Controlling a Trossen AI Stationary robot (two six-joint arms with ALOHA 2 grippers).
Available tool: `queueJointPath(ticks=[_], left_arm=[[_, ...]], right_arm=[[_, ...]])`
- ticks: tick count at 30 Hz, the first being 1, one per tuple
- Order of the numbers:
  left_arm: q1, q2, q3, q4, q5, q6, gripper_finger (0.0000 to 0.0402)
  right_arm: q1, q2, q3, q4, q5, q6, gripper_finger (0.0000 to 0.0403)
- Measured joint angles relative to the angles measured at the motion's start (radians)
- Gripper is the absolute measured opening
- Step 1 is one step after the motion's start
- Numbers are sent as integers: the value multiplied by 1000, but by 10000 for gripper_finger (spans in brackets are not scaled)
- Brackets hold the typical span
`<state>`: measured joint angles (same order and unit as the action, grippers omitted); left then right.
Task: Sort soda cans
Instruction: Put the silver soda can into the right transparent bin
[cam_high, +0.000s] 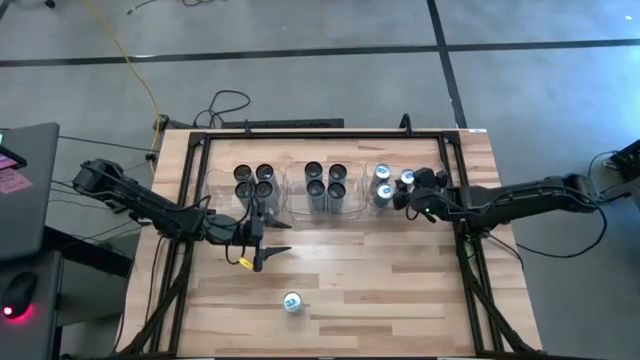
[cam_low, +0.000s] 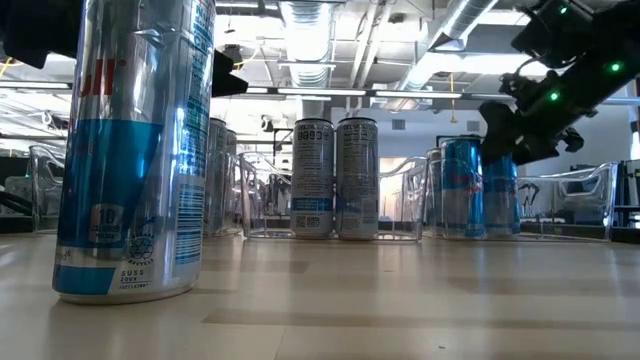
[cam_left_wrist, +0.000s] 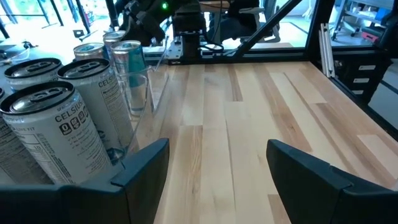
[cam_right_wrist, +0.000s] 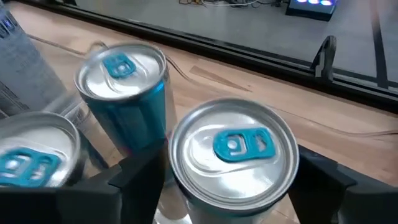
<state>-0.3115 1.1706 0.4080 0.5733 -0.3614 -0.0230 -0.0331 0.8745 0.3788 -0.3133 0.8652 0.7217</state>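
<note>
Eight dark-topped soda cans stand in two clear bins, the left bin (cam_high: 252, 183) and the middle bin (cam_high: 326, 185). Three blue-tabbed soda cans stand in the right bin (cam_high: 392, 184). A fourth blue-tabbed can (cam_high: 291, 302) (cam_low: 135, 150) stands alone on the table near its near edge. My right gripper (cam_high: 412, 192) (cam_right_wrist: 230, 186) is over the right bin, open around one can (cam_right_wrist: 231, 155). My left gripper (cam_high: 283, 239) (cam_left_wrist: 217, 180) is open, just on the near side of the left bin, with bare wood between its fingers. My right gripper is open around the blue-tabbed can just under its top rim (cam_right_wrist: 180, 177), one finger (cam_right_wrist: 140, 180) on each side. The fingers come from above, slanting in from the table's right. The can stands upright with its base in the right bin (cam_low: 500, 195).
A black frame rail (cam_high: 330, 137) runs along the table's far edge and down both sides. Open wood lies between the bins and the lone can. The bins' clear walls (cam_left_wrist: 140, 87) stand close beside my left gripper. Cables lie on the floor beyond the table.
</note>
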Motion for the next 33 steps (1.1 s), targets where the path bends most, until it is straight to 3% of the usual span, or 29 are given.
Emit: queueJointPath(ticks=[9,16,21,27,30,33], left_arm=[[0,0,0,-45,-7,-25,265],[0,-21,0,-104,-40,-62,265],[-10,-131,47,-360,-50,-137,265],[-123,-280,98,-608,188,-249,265],[-213,-286,98,-625,169,-307,265],[-311,-235,96,-622,72,-357,265]], right_arm=[[69,-172,95,-50,-8,-104,340],[298,-198,101,70,-32,-176,323],[476,-115,101,239,-30,-174,310],[575,59,101,464,-24,-176,308],[595,165,101,579,-26,-178,308],[620,276,101,705,-16,-178,308]])
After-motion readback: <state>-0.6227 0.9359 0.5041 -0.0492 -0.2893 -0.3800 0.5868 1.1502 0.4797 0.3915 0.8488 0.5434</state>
